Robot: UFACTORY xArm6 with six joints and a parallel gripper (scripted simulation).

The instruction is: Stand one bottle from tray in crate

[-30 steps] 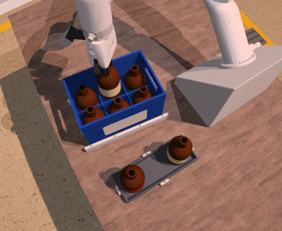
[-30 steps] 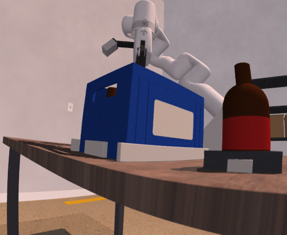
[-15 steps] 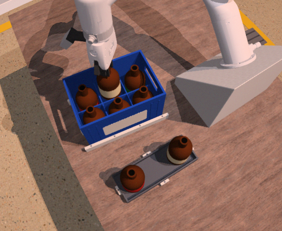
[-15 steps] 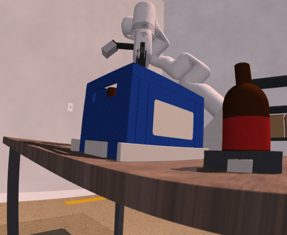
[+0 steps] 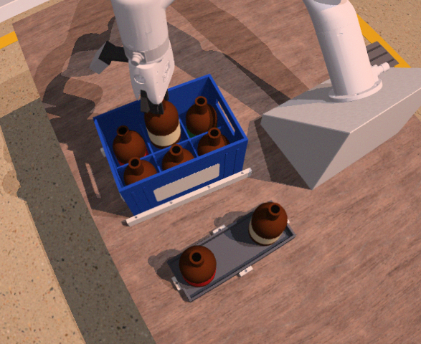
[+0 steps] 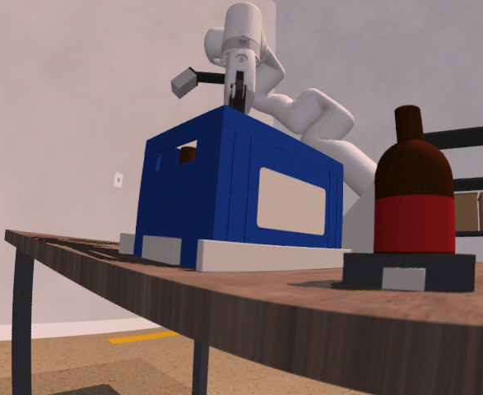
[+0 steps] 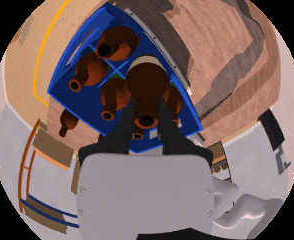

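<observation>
My gripper (image 5: 153, 104) is shut on the neck of a brown bottle with a cream label (image 5: 162, 125). That bottle hangs upright, partly lowered into the back middle cell of the blue crate (image 5: 173, 147), its label already below the rim. Five other brown bottles stand in the other cells. In the wrist view the held bottle (image 7: 147, 90) sits between my fingers over the crate (image 7: 114, 87). The grey tray (image 5: 230, 251) holds a red-label bottle (image 5: 197, 264) and a cream-label bottle (image 5: 268, 223), both upright. In the exterior view my gripper (image 6: 238, 99) dips behind the crate's top edge (image 6: 237, 183).
The robot's grey base (image 5: 347, 122) stands right of the crate. White stop bars (image 5: 188, 198) border the crate's front. The table edge runs along the left, with floor beyond it.
</observation>
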